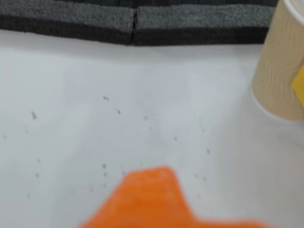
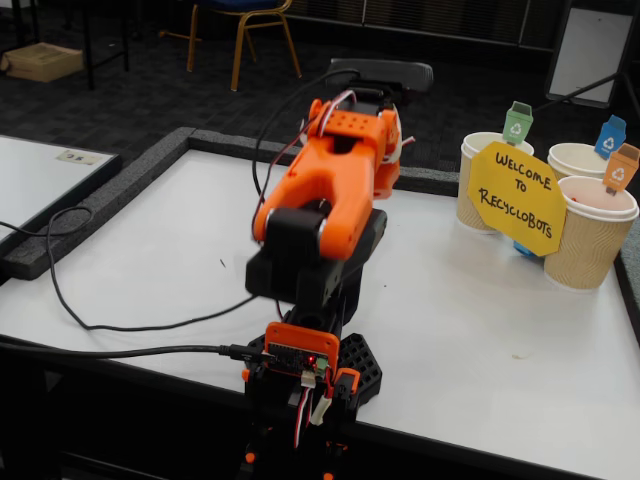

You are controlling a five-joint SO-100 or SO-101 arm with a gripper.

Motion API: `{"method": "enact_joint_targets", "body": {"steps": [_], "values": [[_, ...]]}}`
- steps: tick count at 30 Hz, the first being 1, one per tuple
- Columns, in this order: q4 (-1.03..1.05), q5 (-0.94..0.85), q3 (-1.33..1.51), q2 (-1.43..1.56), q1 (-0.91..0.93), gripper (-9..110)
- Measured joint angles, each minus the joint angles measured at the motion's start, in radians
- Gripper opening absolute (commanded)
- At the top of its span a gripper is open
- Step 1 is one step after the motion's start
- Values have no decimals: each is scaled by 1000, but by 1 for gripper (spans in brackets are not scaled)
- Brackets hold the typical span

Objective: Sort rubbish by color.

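No paper wads show in either view; the light blue, green and orange rubbish is out of view. My orange gripper shows only as a blurred orange shape at the bottom of the wrist view, over bare white table. In the fixed view the arm is folded over its base and the gripper points away toward the table's far edge, its jaws hidden. Three paper cups stand at the right: one with a green tag, one with a blue tag, one with an orange tag. One cup shows at the right of the wrist view.
A yellow "Welcome to Recyclobots" sign leans on the cups. The white table has a raised dark border. Black cables lie at the front left. The arm's base is clamped at the front edge.
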Motion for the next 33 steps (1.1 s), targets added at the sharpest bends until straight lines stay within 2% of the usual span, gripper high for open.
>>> {"method": "enact_joint_targets", "body": {"steps": [16,33], "values": [[253,98,153,209,37,1],[264,133,193,209,46,0]]}}
